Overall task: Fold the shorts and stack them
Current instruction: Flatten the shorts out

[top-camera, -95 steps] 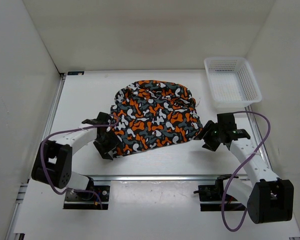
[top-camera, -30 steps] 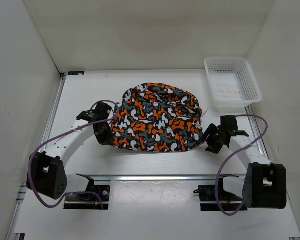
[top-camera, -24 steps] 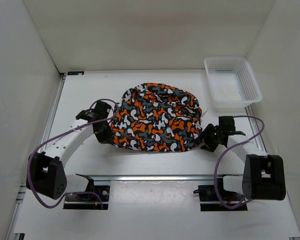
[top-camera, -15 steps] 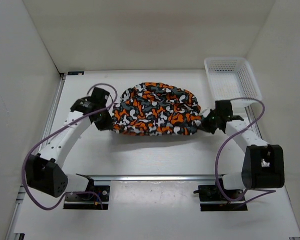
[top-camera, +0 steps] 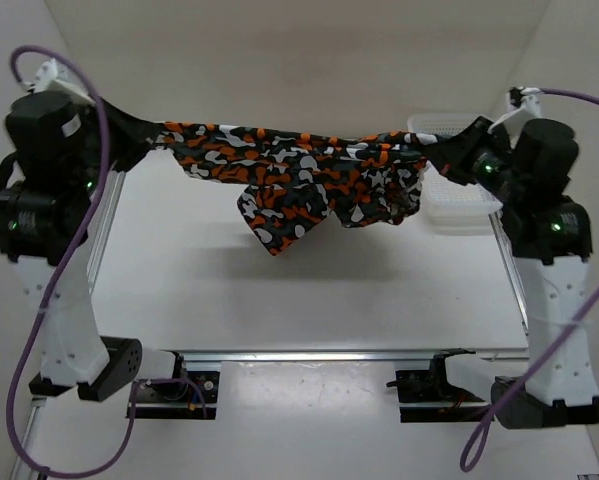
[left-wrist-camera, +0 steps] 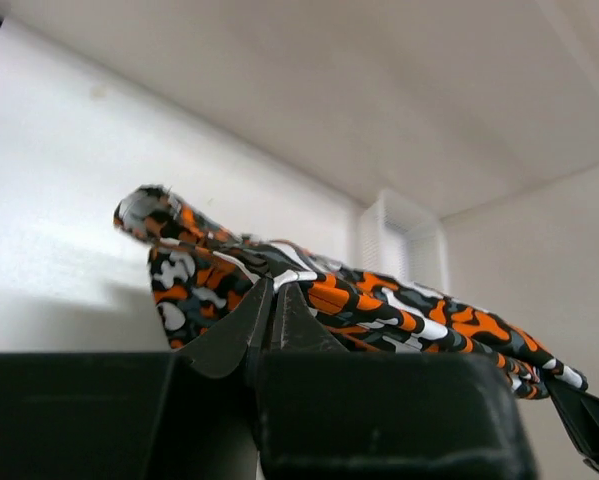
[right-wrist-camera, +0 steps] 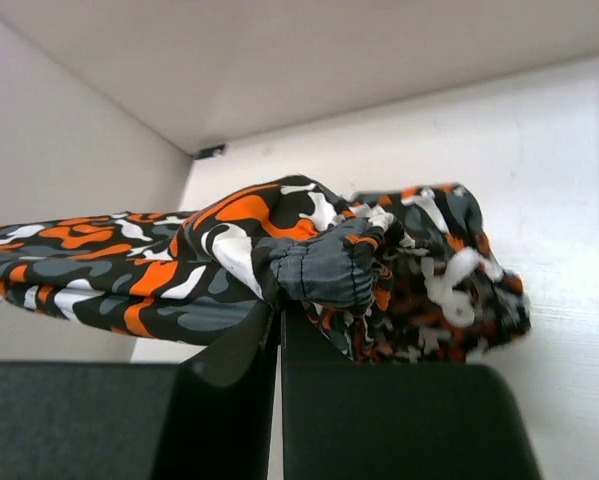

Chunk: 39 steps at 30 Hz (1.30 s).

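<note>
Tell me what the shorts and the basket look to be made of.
The shorts: soft, thin cloth with a matte printed surface. It sags, creases and bunches where it hangs between its two held ends. The basket: probably rigid white plastic, molded as mesh, with a regular grid of holes and walls that keep their shape.

The left gripper [left-wrist-camera: 273,302] pinches the shorts [left-wrist-camera: 379,305] tight. The fabric stretches rightward from it, with a white basket [left-wrist-camera: 404,238] beyond.
</note>
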Tool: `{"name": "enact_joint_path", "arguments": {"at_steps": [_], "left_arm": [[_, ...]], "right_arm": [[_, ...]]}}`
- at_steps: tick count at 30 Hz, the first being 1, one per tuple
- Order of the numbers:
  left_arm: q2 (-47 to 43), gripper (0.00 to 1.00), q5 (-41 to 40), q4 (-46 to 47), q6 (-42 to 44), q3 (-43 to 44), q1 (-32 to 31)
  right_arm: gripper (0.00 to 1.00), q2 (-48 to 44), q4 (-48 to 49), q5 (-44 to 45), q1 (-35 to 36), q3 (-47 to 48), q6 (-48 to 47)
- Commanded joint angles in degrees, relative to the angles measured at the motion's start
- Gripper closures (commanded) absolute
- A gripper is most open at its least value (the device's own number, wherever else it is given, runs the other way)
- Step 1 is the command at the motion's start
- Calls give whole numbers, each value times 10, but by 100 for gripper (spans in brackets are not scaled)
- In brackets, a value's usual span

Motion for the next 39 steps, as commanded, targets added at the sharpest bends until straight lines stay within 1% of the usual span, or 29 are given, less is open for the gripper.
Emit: {"name": "enact_joint_path", "arguments": {"at_steps": [1,2,4,5,9,10,13,15,20,23,24,25,27,28,29,30,31,32,33,34,35,36,37,38,39], "left_arm": [[-60,90,-86,-6,6,36,32],[-92,90,-86,7,5,30,32],[-119,90,-101,33,0,24,32],[-130,90,-107,33,0,35,32],[-149,90,-148,12,24,160,32],[-154,90,-163,12,24,171,32],[-181,90,-168,30,29,171,32],[-181,90,-163,37,29,166,32],[-148,90,-163,46,47,159,32],[-118,90,-163,60,54,126,32],[-106,90,-157,60,59,120,32],[-81,90,-157,65,59,115,32],[-61,90,-138,79,64,77,32],[-55,90,-130,112,64,55,32],[-42,90,-123,130,71,14,32],[-31,90,-123,144,77,0,32],[-16,90,-118,152,77,0,32],[25,90,-118,152,84,0,32],[48,90,-112,152,91,6,32],[70,90,-112,152,91,6,40],[92,90,-102,152,91,11,47],[139,90,-88,152,96,11,52],[162,90,-88,152,96,18,57],[208,90,-81,158,96,28,65],[232,90,-81,158,96,36,65]], "right_arm": [[100,-37,-100,61,-21,73,-65],[100,-44,-116,55,-21,87,-73],[100,-61,-133,49,-21,129,-78],[100,-66,-153,43,-21,144,-78],[100,-97,-179,50,5,192,-83],[100,-97,-184,50,5,202,-83],[100,-103,-203,50,5,239,-71],[100,-103,-209,55,5,251,-64],[100,-103,-209,87,5,265,-64],[100,-92,-209,104,5,234,-64],[100,-85,-209,110,5,201,-64],[100,-85,-190,115,5,179,-64],[100,-74,-161,115,5,125,-64],[100,-74,-131,115,5,72,-64],[100,-58,-114,123,5,45,-64],[100,-48,-99,123,5,21,-64],[100,-36,-76,123,5,-15,-59],[100,-7,-62,123,5,-32,-59],[100,8,-48,112,5,-48,-53],[100,40,-15,105,5,-77,-53],[100,59,-1,100,5,-88,-48],[100,78,13,100,5,-96,-41],[100,123,27,100,5,-104,-41],[100,148,50,95,5,-104,-41],[100,174,58,95,5,-104,-41]]}}
